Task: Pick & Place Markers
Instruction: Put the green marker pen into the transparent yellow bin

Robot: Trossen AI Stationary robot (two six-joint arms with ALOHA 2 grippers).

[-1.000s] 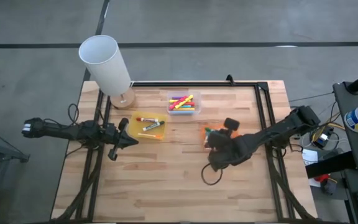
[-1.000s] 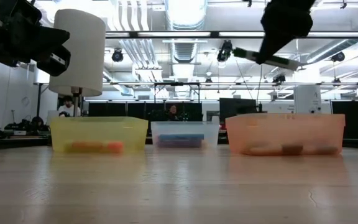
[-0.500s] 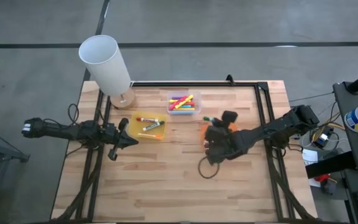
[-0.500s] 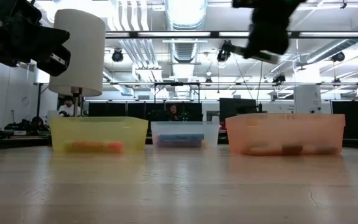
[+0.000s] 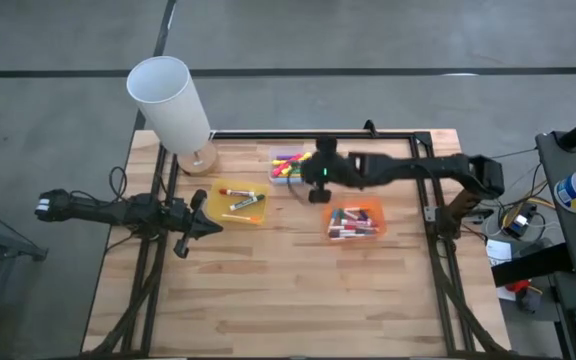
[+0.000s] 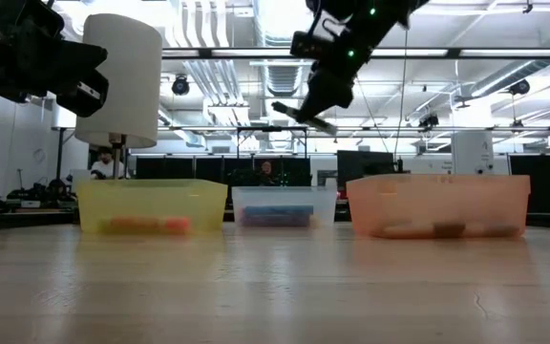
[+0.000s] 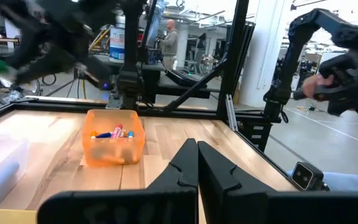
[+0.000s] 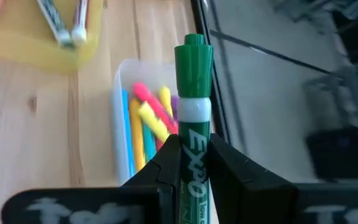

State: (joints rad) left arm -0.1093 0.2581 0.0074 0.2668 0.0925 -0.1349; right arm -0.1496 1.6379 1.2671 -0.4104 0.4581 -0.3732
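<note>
Right claw (image 8: 192, 163) gripping a green marker (image 8: 192, 112) between both fingers, hanging above the desk (image 5: 288, 290) at about twelve o'clock from desk centre, just beside the clear tray (image 5: 292, 167) and partly over its edge. Pointing the marker's cap out past the fingertips, over that tray. Holding pink, yellow and blue markers (image 8: 148, 118) inside the clear tray. Lying in the yellow tray (image 5: 239, 203) at ten o'clock: a few more markers (image 5: 243, 200), red- and orange-capped. Filling the orange tray (image 5: 354, 222) at two o'clock: a mixed batch of markers (image 5: 352, 219). Left claw (image 5: 200, 226) resting pinched shut with nothing in it, at nine o'clock near the desk's edge. Standing at eleven o'clock: a white lamp (image 5: 172, 105).
</note>
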